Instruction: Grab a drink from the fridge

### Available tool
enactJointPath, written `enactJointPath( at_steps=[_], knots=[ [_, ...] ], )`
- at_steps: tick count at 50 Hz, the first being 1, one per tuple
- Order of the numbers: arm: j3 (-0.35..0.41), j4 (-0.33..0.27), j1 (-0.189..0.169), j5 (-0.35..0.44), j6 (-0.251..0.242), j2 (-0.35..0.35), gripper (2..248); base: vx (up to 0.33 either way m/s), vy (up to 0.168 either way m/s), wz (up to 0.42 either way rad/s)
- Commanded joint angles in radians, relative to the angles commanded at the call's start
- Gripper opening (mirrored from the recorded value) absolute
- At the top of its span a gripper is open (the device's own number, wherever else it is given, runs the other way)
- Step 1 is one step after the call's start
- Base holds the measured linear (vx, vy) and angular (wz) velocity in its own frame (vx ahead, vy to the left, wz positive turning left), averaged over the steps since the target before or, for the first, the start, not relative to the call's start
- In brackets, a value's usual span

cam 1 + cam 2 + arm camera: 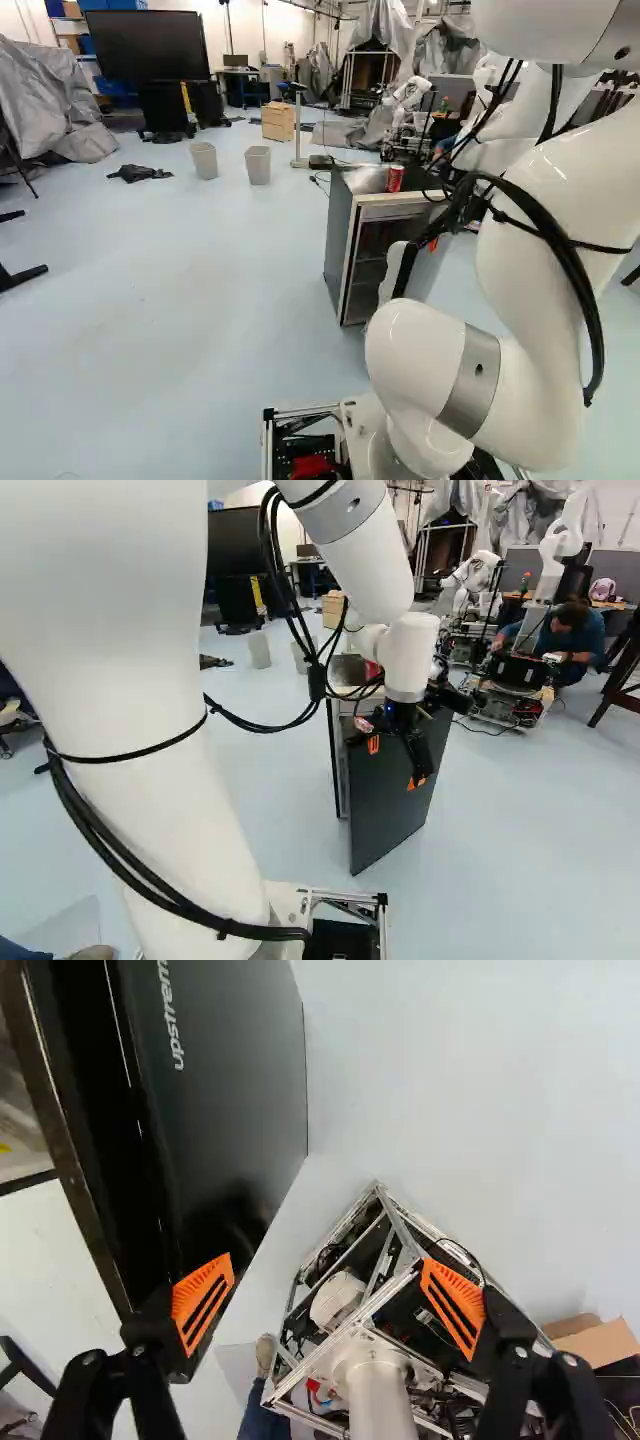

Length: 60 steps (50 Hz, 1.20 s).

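Right of the middle in the left base view, a boxy dark-grey fridge [341, 225] stands open toward the camera; atop it, a red cylindrical can [395, 178] points straight up, long axis vertical; rightward, the black, orange-padded pincer [395, 763] spreads wide near the flat dark door [390, 815].

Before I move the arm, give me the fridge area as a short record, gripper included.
fridge: right of the middle in the left base view
door: swung open
gripper: open, nothing gripped
door to gripper: close beside one finger; contact cannot be told
red can: upright on top of the fridge
drink in hand: none
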Motion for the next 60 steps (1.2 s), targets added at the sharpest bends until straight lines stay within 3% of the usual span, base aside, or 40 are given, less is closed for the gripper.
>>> enactJointPath(
  at_steps=[31, 60],
  knots=[
    [0.023, 0.000, 0.133, 0.000, 0.000, 0.019, 247, 0.000, 0.000, 0.000],
    [-0.049, 0.000, 0.252, 0.000, 0.000, -0.040, 247, 0.000, 0.000, 0.000]
  ],
)
